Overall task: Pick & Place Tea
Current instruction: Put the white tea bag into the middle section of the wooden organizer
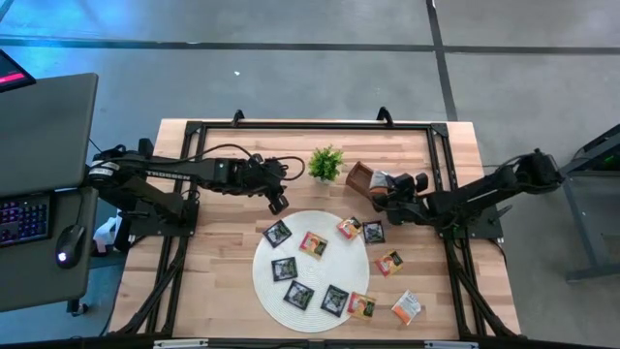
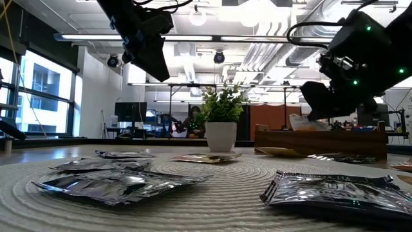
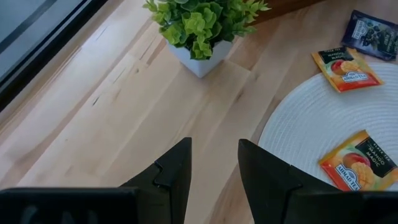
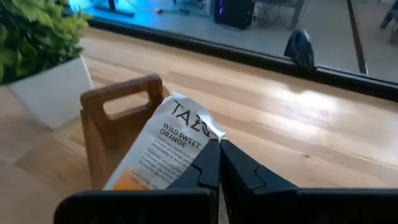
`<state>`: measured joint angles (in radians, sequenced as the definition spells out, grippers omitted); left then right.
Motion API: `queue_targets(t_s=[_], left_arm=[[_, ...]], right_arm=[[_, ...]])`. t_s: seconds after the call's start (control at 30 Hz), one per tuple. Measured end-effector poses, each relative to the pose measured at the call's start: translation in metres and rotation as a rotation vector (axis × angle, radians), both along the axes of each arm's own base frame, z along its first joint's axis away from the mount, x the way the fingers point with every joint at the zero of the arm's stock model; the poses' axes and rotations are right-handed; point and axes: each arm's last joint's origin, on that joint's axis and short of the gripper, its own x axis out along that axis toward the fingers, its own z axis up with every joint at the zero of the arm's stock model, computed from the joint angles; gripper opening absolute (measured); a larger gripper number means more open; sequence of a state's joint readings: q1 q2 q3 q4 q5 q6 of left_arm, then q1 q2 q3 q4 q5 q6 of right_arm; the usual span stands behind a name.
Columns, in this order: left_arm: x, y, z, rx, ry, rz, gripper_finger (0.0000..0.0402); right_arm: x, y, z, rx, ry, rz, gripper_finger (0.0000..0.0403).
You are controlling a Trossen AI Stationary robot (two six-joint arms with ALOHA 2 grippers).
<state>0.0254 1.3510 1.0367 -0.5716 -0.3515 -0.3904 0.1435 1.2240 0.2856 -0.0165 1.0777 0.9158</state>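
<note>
The right gripper [image 4: 219, 163] has its jaws pinched tight on a white-and-orange Tazo sachet [image 4: 168, 146], and the print is readable: "TAZO" up top, then "WILD SWEET ORANGE". It's holding that sachet right at the end of the brown wooden tray [image 1: 360, 178], up against the tray's cut-out handle [image 4: 121, 99], just beside the little potted plant [image 1: 326, 163] in its white pot.

The left gripper [image 3: 214, 163] is hanging over bare wood on the counter [image 1: 223, 281], near the plant, jaws slightly apart with nothing between them.

The rest of the tea is scattered on and around the round white woven placemat [image 1: 266, 281]. Black sachets with pale print [image 1: 278, 233] sit mostly on the mat's left and lower part. Two orange ones show up in the left wrist view with a mango picture and "Ahmad Tea", "Mango Magic" on them [image 3: 359, 162]. Another white-and-orange sachet [image 1: 407, 306] lies off the mat on the wood toward the front right corner, and an orange one [image 1: 389, 263] sits just off the mat's right edge.
</note>
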Motion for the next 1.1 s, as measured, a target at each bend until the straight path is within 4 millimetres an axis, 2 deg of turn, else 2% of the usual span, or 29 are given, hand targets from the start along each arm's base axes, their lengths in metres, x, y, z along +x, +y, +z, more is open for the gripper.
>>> queue_targets(t_s=[0.63, 0.77, 0.93, 1.1], left_arm=[[-0.0005, 0.0002, -0.0003, 0.007, 0.007, 0.006, 0.0129], [-0.0005, 0.0002, -0.0003, 0.007, 0.007, 0.006, 0.0129], [-0.0005, 0.0002, -0.0003, 0.007, 0.006, 0.006, 0.0129], [-0.0005, 0.0002, -0.0003, 0.007, 0.006, 0.006, 0.0129]], right_arm=[[0.0017, 0.0028, 0.0054, -0.099, 0.034, -0.011, 0.0000], [0.0020, 0.0034, 0.0043, -0.096, 0.107, 0.042, 0.0006], [0.0029, 0.0043, 0.0030, -0.058, 0.136, 0.094, 0.0033], [0.0030, 0.0043, 0.0031, -0.069, 0.157, 0.104, 0.0083]])
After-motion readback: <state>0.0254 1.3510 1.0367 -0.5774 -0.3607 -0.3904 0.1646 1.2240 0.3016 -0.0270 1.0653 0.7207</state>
